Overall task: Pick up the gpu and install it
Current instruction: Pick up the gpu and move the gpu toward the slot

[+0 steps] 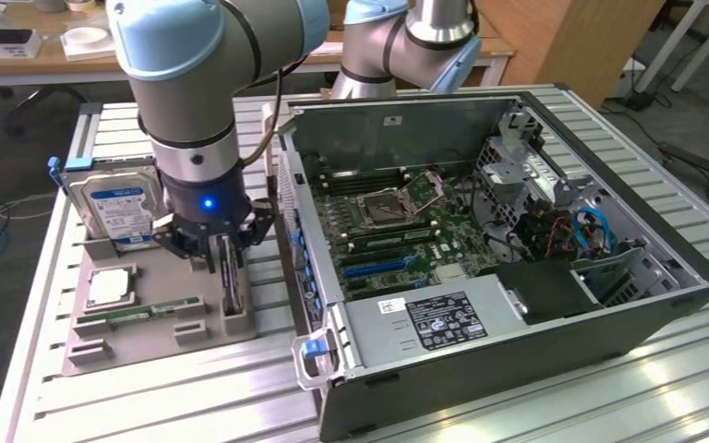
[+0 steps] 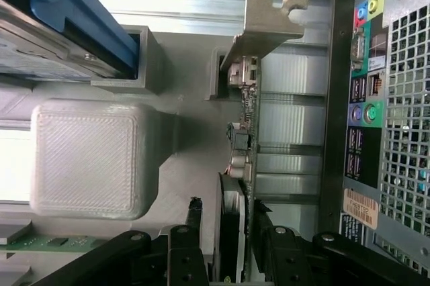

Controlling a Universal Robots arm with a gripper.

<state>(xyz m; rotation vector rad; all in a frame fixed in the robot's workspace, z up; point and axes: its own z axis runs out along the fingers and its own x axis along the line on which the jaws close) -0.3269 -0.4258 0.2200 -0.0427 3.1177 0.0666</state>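
Observation:
The gpu [image 1: 230, 293] is a thin dark card standing on its long edge in a slot of the grey holder [image 1: 133, 349], at the exterior view's left of the computer case. In the wrist view the gpu [image 2: 246, 125] shows its silvery end bracket [image 2: 265, 24] at the far end. My gripper [image 1: 224, 251] has come down over the card and is open. One black finger [image 2: 194, 215] stands on one side of the card and the other finger [image 2: 261, 217] on the other side. Small gaps show between the fingers and the card.
The open computer case [image 1: 650, 314] lies on its side with the motherboard [image 1: 391, 217] exposed; its rear port panel [image 2: 366, 98] is close beside the card. On the holder also sit a silver hard drive with a blue label [image 1: 114, 208], a green RAM stick [image 1: 145, 315] and a processor [image 1: 111, 286].

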